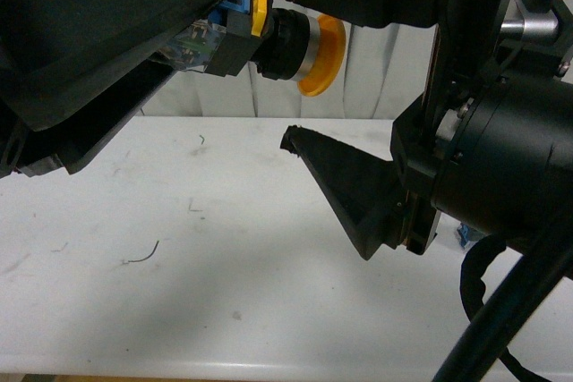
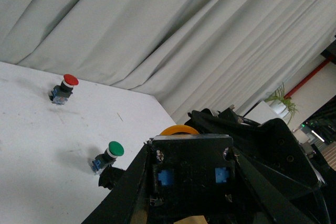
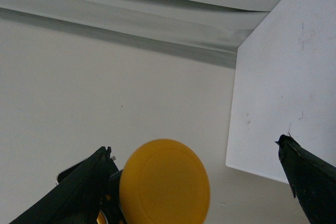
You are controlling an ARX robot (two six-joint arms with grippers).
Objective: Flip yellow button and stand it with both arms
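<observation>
Above table (image 1: pixel 269 275), yellow button (image 1: pixel 288 42) sideways, cap rightward; base in left jaws

Apparently a robot test lab: scuffed white table (image 1: pixel 269 292), screened behind by a pale pleated curtain (image 2: pixel 157 30); on the table, industrial red-capped button (image 2: pixel 64 88) and green-capped button (image 2: pixel 107 157); past the table's far corner, potted plant (image 2: pixel 281 100) and red pipe (image 2: pixel 311 76).

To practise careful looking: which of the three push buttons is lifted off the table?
The yellow button, held sideways in the air by the left gripper. The red button and green button both rest on the table.
</observation>
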